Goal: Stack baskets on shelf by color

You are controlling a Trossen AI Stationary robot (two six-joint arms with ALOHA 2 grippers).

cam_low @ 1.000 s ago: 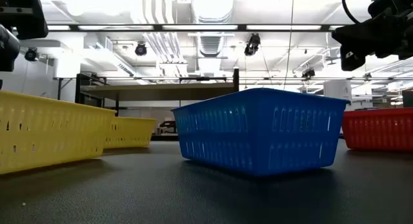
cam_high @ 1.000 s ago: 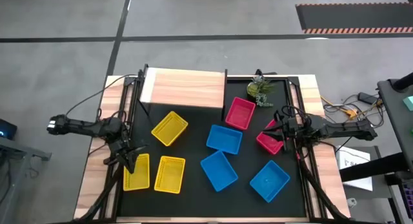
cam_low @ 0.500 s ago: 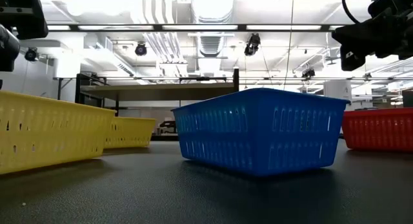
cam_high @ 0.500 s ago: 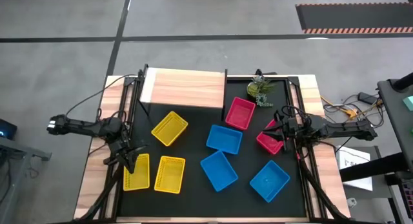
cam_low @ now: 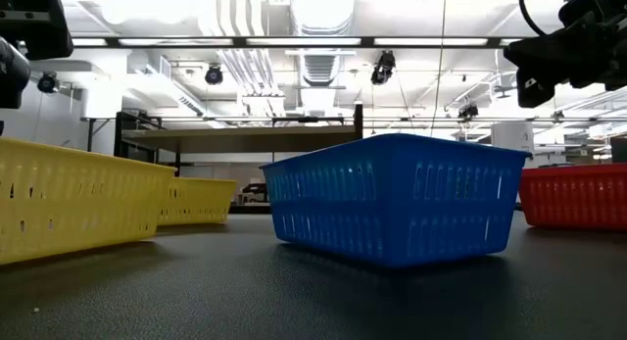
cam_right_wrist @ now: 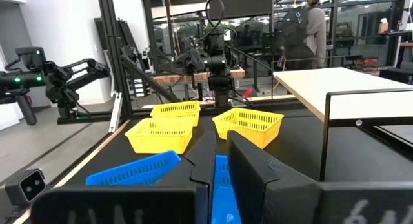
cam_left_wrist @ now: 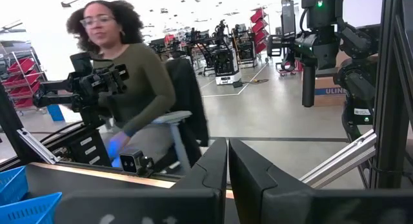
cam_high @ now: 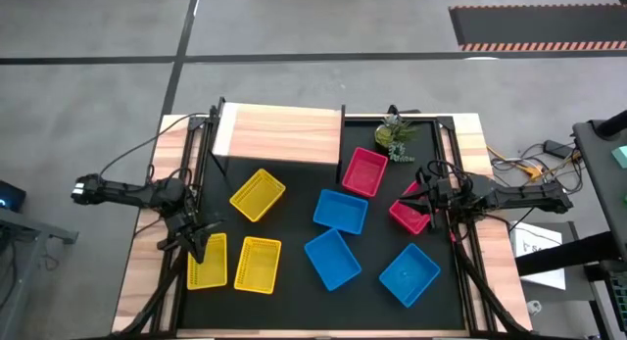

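High view: three yellow perforated plastic baskets (cam_high: 258, 195) lie at the left of the black tabletop (cam_high: 294, 301), three blue ones (cam_high: 340, 211) mid-table, two red ones (cam_high: 363, 171) right. The pale-wood shelf (cam_high: 277, 133) stands bare at the far-left edge. The left gripper (cam_high: 199, 239), clenched, hovers beside the near-left yellow basket. The right gripper (cam_high: 427, 207), nearly closed, hovers over a red basket, holding nothing visible.

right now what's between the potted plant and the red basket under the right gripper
In the high view, the other red basket lies just left of the line from the plant to that red basket; otherwise bare black tabletop.
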